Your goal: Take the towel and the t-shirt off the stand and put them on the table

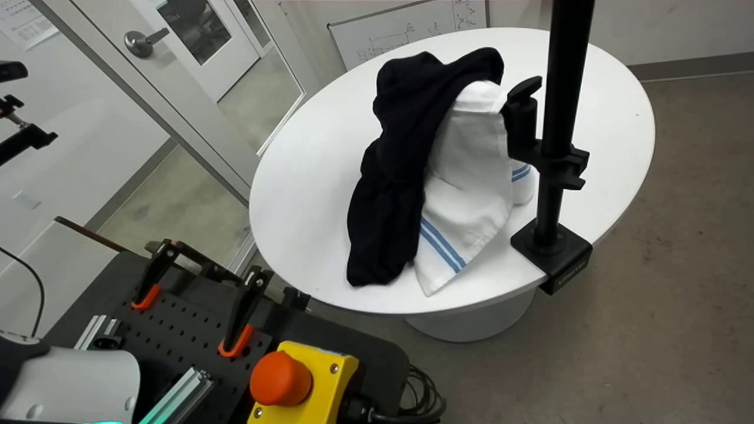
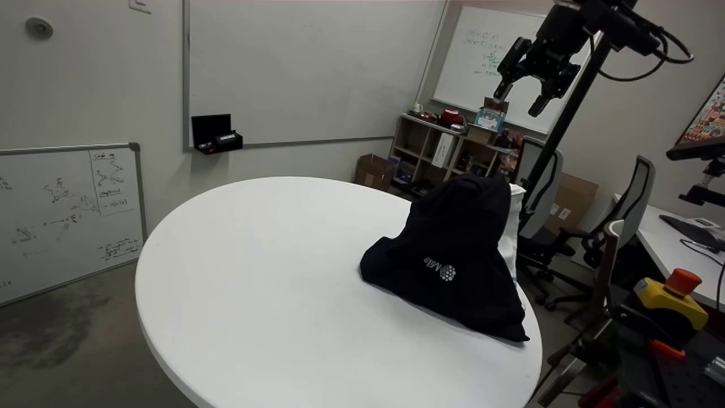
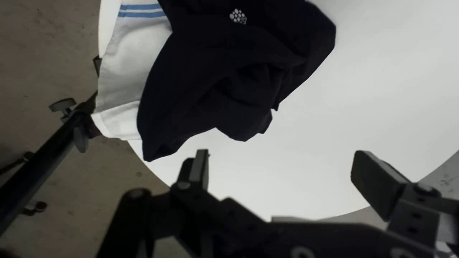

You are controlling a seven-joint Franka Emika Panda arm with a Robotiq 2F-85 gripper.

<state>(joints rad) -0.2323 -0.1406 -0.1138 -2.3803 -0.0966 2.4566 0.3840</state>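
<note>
The black t-shirt (image 1: 400,171) hangs in a tall heap over the round white table (image 1: 300,182), its lower edges reaching the tabletop. In an exterior view the t-shirt (image 2: 453,249) shows a small white logo. The white towel (image 1: 471,159) with blue stripes hangs beside it, nearer the stand (image 1: 562,82). The stand's pole is clamped at the table's edge; its horizontal arm is hidden under the cloths. My gripper (image 2: 519,102) is open and empty, high above the cloths. In the wrist view the open fingers (image 3: 281,157) are apart from the t-shirt (image 3: 226,71) and towel (image 3: 132,53).
A yellow box with a red button (image 1: 281,377) sits on the dark robot bench, beside orange-tipped clamps (image 1: 238,330). A knob bracket (image 1: 524,118) juts from the pole. Chairs (image 2: 617,209) and shelves (image 2: 430,150) stand behind the table.
</note>
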